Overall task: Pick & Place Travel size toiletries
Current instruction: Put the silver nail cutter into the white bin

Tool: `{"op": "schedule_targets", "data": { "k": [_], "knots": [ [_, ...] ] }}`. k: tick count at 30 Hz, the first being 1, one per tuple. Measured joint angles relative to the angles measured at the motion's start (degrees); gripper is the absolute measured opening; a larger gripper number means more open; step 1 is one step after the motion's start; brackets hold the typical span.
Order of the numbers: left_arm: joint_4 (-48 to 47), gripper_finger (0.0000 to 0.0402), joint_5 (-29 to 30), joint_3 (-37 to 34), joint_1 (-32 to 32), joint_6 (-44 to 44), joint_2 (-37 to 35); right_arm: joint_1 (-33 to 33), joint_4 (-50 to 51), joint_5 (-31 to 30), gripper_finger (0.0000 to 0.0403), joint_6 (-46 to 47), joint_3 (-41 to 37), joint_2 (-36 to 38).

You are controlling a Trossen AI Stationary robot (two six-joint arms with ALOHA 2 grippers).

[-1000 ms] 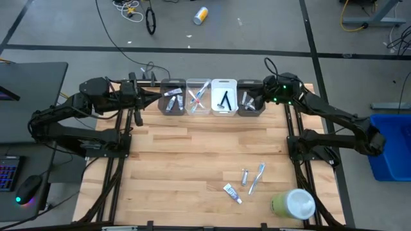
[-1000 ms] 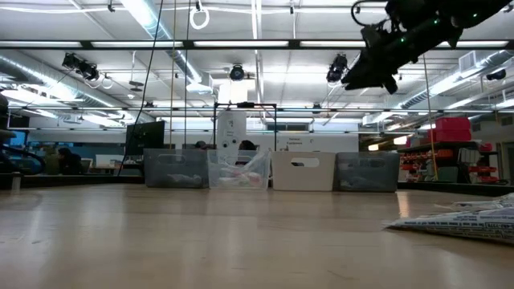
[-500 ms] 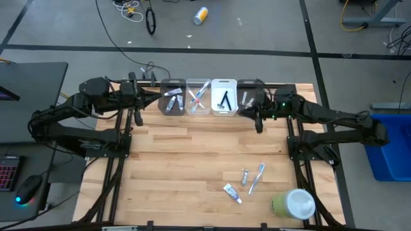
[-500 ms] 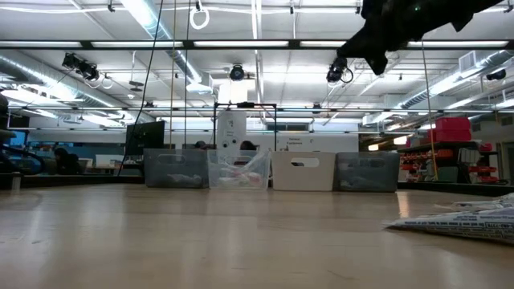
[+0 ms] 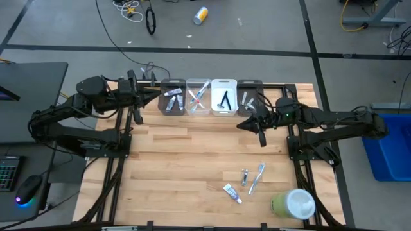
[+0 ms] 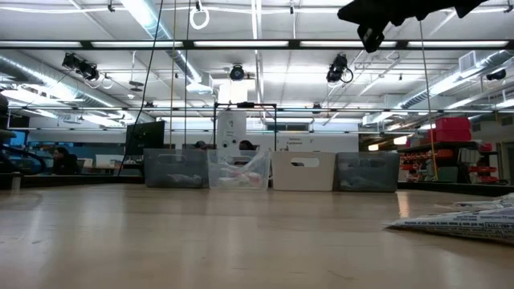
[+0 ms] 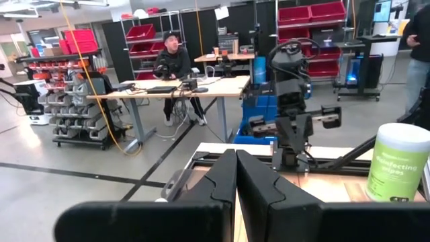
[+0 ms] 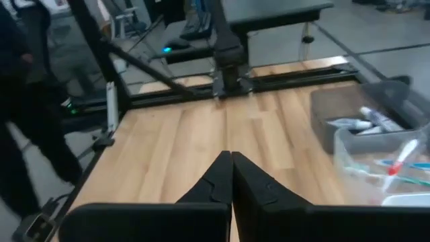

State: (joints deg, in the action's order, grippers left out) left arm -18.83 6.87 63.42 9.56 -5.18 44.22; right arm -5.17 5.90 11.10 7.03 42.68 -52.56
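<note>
Three travel size toiletries lie on the near right of the table: a white-blue toothpaste tube (image 5: 232, 192), a small grey tube (image 5: 244, 176) and a slim toothbrush (image 5: 257, 177). More lie inside the four bins (image 5: 210, 96) along the far edge. My right gripper (image 5: 249, 124) hangs shut and empty above the table, just nearer than the rightmost bin (image 5: 250, 97); its fingers (image 8: 232, 176) meet in the right wrist view. My left gripper (image 5: 157, 96) waits shut and level beside the leftmost bin (image 5: 169, 97), its fingers (image 7: 236, 181) together.
A large green-and-white round container (image 5: 294, 204) stands at the near right corner, beside the loose items. The arms' black frames (image 5: 302, 144) run along both table sides. Bare wood spreads across the middle and left (image 5: 173, 167). People sit at desks in the room beyond.
My right gripper has swung from above the rightmost bin toward the table's near edge, turning and rising slightly, and its fingers have shut on nothing. The bins and the loose items have stayed where they were.
</note>
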Motion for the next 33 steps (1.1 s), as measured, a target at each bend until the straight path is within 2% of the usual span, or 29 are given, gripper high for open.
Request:
{"op": "schedule_targets", "data": {
  "k": [10,16,22,26,29,33],
  "knots": [
    [-0.1,0.0018,-0.6,0.0,0.0,0.4,0.0,8.7,0.3,0.1,0.0002,0.0,0.0,-4.8],
    [-0.1,0.0018,-5.3,0.0,0.0,1.7,0.0,12.8,0.2,0.1,0.0001,0.0,0.0,-9.7],
    [-0.1,0.0018,-6.5,0.0,0.0,3.9,0.0,16.2,0.7,0.2,0.0001,-0.4,0.0,-15.4],
    [-0.1,0.0018,-6.5,0.0,0.0,3.9,0.0,16.9,0.1,4.2,0.0002,-0.6,0.1,-16.9],
    [-0.1,0.0018,-6.5,0.0,0.0,3.6,0.0,17.6,4.1,4.4,0.0003,-1.8,2.1,-16.9],
    [-0.1,0.0018,-6.2,0.0,0.0,2.8,0.0,18.6,14.0,4.0,0.0003,-8.5,6.5,-17.2]
  ]
}}
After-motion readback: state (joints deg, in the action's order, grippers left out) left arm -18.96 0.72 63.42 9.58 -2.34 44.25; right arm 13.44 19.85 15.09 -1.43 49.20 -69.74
